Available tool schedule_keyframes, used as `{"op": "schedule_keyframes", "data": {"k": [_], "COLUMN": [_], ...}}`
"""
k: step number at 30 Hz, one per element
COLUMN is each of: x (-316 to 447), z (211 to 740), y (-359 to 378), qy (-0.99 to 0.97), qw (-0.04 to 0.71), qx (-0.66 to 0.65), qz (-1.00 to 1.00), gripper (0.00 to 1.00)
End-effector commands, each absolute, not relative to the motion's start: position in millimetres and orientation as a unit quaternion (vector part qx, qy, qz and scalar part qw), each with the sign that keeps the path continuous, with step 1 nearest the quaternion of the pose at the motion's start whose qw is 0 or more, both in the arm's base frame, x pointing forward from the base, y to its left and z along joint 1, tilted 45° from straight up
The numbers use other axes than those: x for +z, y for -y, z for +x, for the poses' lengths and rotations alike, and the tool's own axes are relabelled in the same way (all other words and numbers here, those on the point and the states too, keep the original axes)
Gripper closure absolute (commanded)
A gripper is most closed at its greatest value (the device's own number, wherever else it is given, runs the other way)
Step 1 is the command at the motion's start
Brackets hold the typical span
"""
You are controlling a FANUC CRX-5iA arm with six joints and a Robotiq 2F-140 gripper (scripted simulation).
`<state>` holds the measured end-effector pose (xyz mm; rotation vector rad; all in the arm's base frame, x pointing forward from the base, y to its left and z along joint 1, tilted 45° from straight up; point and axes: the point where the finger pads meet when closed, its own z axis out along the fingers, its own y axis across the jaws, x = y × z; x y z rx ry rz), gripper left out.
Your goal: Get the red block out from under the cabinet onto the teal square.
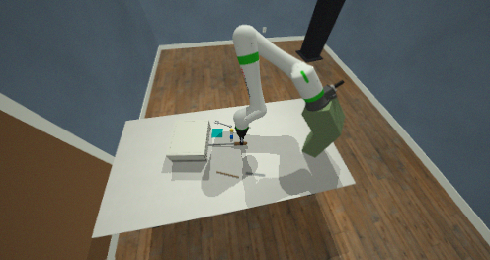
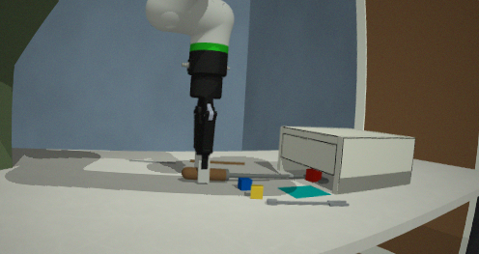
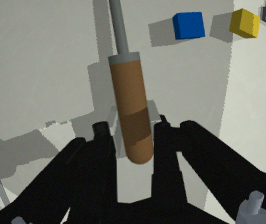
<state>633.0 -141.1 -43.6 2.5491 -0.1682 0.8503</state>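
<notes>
The pincer (image 2: 203, 176) pinches a wooden-handled tool (image 2: 218, 174) on the white worktop (image 1: 148, 201), mid-frame, above a wood floor (image 1: 207, 77).

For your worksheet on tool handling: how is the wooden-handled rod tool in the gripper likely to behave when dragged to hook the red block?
The tool looks rigid, with a straight metal shaft. Its round handle may twist in the gripper. Held at one end, its far tip could swing sideways against the red block.
</notes>
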Motion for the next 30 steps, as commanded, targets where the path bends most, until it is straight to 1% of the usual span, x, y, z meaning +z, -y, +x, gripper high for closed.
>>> {"op": "schedule_keyframes", "data": {"k": [1, 30], "x": [-50, -80], "z": [625, 584], "y": [141, 143], "qy": [0.061, 0.061], "qw": [0.222, 0.222], "qx": [0.309, 0.309], "qz": [0.923, 0.923], "gripper": [1.00, 1.00]}}
